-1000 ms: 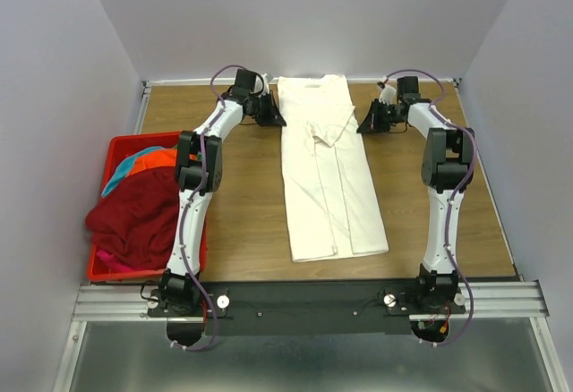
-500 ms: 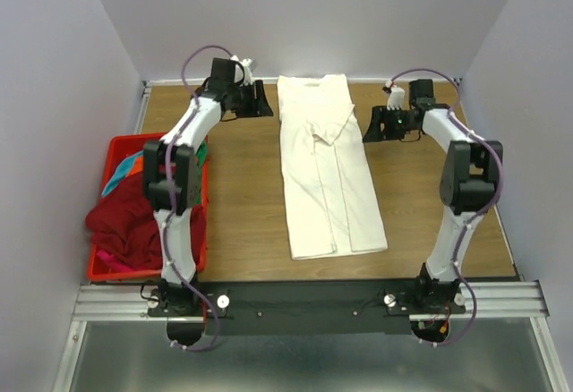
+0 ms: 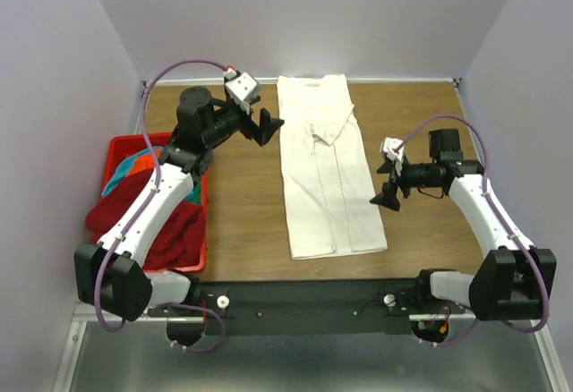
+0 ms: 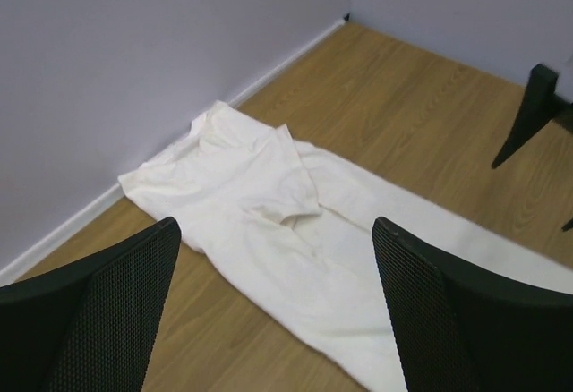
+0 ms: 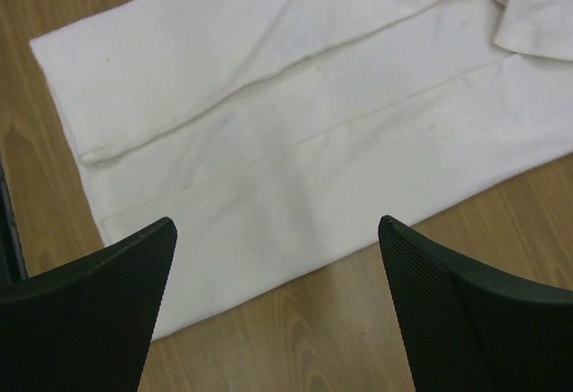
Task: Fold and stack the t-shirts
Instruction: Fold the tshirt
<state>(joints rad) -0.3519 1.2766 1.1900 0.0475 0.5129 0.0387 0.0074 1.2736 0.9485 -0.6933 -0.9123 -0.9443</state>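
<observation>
Moved: both arms drawn back from collar end, jaws gone from closed to wide | white t-shirt (image 3: 327, 173): frame centre, folded lengthwise, between grippers | left gripper (image 3: 264, 122): shirt's upper left, spread, empty | right gripper (image 3: 384, 183): shirt's right edge, spread, empty

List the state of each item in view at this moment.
white shirt: flat on the table, folded lengthwise into a narrow strip, not held.
left fingers: open, empty, off the shirt near its collar end.
right fingers: open, empty, beside the shirt's right edge.
basket: heaped with unfolded shirts.
dark red shirt: crumpled, spilling over the basket's rim.
</observation>
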